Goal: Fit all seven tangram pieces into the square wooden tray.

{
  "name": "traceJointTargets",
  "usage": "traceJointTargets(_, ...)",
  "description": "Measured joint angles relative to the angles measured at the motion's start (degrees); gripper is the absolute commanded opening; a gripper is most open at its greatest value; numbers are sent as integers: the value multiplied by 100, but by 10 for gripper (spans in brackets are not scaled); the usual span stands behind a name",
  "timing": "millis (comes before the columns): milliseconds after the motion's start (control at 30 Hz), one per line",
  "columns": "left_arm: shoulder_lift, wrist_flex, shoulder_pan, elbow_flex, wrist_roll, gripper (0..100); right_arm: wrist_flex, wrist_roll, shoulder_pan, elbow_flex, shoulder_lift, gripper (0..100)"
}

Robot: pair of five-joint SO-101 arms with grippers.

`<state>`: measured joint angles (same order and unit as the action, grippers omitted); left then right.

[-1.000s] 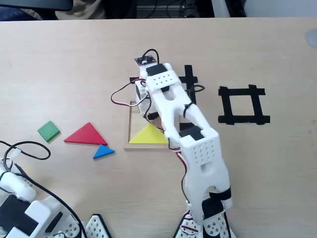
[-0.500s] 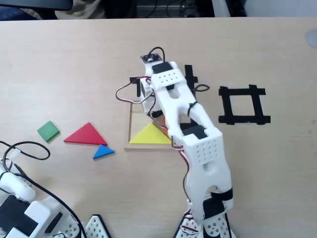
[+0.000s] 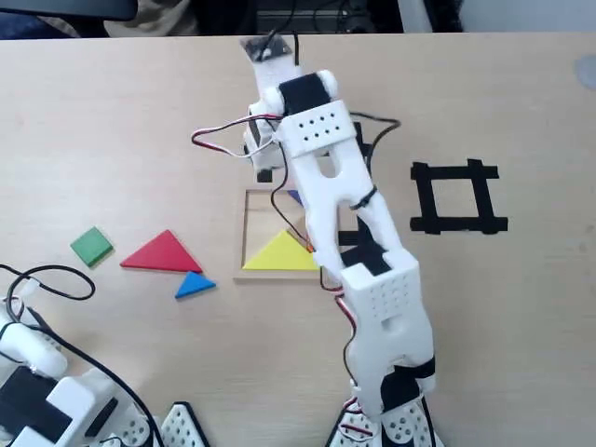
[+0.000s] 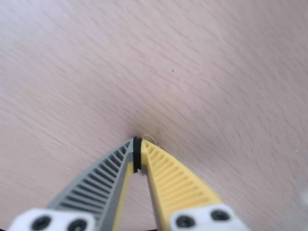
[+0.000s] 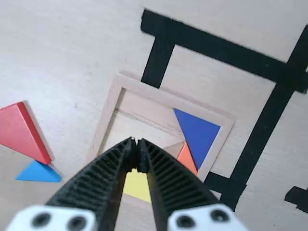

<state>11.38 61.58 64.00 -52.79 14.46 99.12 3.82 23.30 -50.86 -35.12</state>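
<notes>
Partly filled tray (image 5: 168, 101).
Seated: yellow triangle (image 3: 277, 253), dark blue triangle (image 5: 196, 131), orange piece (image 5: 186, 158). Loose: green square (image 3: 91, 246), red triangle (image 3: 163, 252), light blue triangle (image 3: 194, 285). Right gripper (image 5: 135, 144) and left gripper (image 4: 138, 144) are closed and empty.

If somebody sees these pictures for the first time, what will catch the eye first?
The white right arm stretches over the wooden tray in the middle of the table, its gripper shut. Left of the tray lie a red triangle, a small blue triangle and a green square.
</notes>
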Motion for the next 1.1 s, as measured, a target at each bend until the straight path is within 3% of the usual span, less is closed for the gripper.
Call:
traceJointTargets(167, 0, 0, 0, 0, 0, 30, 0, -26, 132, 510, 642, 11)
traceJointTargets(433, 26, -255, 0, -141, 0, 30, 0, -738, 862, 1969, 2760, 11)
traceJointTargets(667, 62, -281, -44, -176, 0, 30, 0, -1029, 659, 3174, 4466, 12)
traceJointTargets(867, 88, -334, -853, 0, 0, 30, 0, -1064, 62, 4404, 5099, 12)
traceJointTargets(1100, 88, -290, -1855, 1407, 9, 35, -484, -1415, -26, 5732, 6462, 54)
